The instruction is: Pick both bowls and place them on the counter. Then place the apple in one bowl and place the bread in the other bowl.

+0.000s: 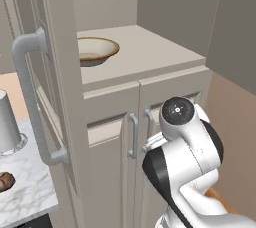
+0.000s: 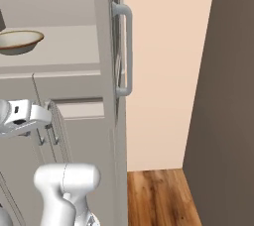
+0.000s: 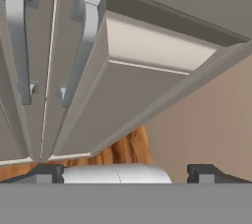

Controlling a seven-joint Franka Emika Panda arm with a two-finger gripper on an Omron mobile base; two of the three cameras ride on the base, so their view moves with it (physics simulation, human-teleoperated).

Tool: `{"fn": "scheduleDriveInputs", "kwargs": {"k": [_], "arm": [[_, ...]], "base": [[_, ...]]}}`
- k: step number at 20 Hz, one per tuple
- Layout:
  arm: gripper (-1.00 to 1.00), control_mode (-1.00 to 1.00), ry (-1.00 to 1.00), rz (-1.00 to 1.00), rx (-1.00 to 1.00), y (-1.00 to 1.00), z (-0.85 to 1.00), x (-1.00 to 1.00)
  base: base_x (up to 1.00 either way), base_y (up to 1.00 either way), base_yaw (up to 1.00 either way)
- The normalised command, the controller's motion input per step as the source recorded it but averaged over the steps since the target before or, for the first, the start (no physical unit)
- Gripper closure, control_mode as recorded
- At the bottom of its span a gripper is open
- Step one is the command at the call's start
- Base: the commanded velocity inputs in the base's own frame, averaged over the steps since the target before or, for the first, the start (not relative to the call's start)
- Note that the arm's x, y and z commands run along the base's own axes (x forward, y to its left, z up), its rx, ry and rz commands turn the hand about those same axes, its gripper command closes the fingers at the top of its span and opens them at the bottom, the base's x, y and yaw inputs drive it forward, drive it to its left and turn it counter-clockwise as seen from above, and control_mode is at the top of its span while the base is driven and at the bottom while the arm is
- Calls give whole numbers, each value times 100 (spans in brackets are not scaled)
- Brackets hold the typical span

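Nearest the hand camera, the two dark fingertips of the gripper (image 3: 123,173) stand far apart at the bottom of the hand view, left and right of centre, with nothing between them. Beyond them run the lower cabinet doors (image 3: 133,105) with their two pale handles (image 3: 83,46), and a wedge of wooden floor (image 3: 123,152) at lower centre, so the hand looks down along the door fronts, well below where it needs to be.

The tan bowl (image 1: 95,51) with the golden-brown rim sits on the beige cabinet shelf (image 1: 150,52), upper left of centre in the left base view and at the upper left edge of the right base view (image 2: 19,41). It rests upright near the shelf's left end, close behind the open tall door (image 1: 55,92) with its long handle (image 1: 31,97). A strip of marble counter (image 1: 25,187) shows at the lower left of the left base view, with the bread (image 1: 5,181) at its edge and a grey canister (image 1: 9,124) above it.

By my judgement the step in hand is fetching this bowl. Doing it well means lifting the hand clear of the lower handles first, then coming over the shelf from the open right side, away from the tall door. Pinching one wall of the rim from above should suit a wide shallow bowl. Keeping it level matters on the way out, since the door edge stands between shelf and counter.
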Motion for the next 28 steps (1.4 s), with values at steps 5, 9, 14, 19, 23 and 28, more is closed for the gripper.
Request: {"fn": "scheduleDriveInputs", "kwargs": {"k": [5, 9, 14, 19, 23, 28], "arm": [[-100, -100, -1, 0, 1, 0, 0, 0], [-100, -100, -1, -5, 0, 2, 46, -5], [-100, -100, 0, -11, 0, 2, 97, -4], [-100, -100, 1, -12, 0, 30, 68, 0], [-100, -100, 0, -10, 0, 78, 7, 0], [-100, -100, 0, -12, 31, 25, -2, 0]], "base": [[0, 0, 0], [0, 0, 0], [0, 0, 0], [0, 0, 0], [0, 0, 0], [0, 0, 0]]}}
